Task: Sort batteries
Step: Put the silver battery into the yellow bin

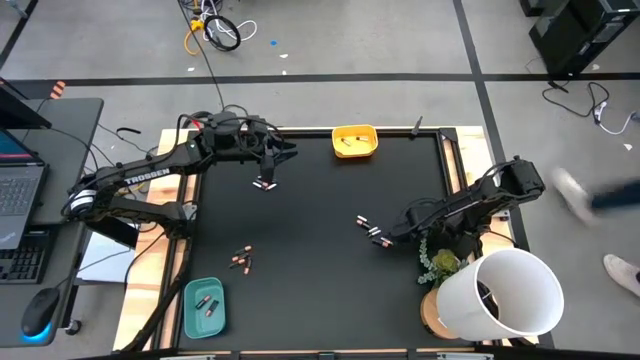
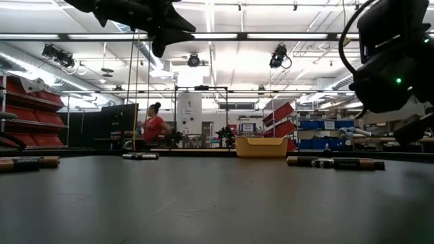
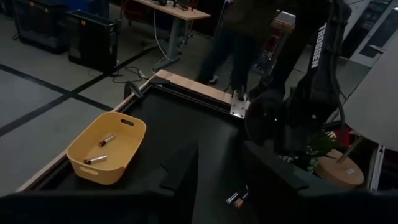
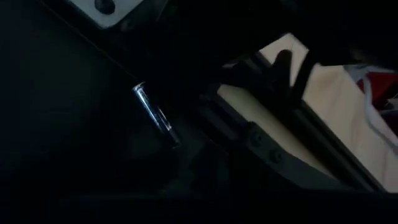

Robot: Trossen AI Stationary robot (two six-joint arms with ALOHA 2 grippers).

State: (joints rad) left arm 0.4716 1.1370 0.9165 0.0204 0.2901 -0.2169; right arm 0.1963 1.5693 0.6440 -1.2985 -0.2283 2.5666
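Right wrist view, battery [image 4: 153,116] beside right fingers [image 4: 186,149]

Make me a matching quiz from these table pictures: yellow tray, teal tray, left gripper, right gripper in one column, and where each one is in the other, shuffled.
Things:
1. yellow tray
2. teal tray
3. left gripper
4. right gripper

Places:
A. low at the batteries on the mat's right half
B. near left corner, two batteries inside
C. far edge, two batteries inside
D. raised over the mat's far left part, above a pair of batteries

Pairs: 1-C, 2-B, 3-D, 4-A
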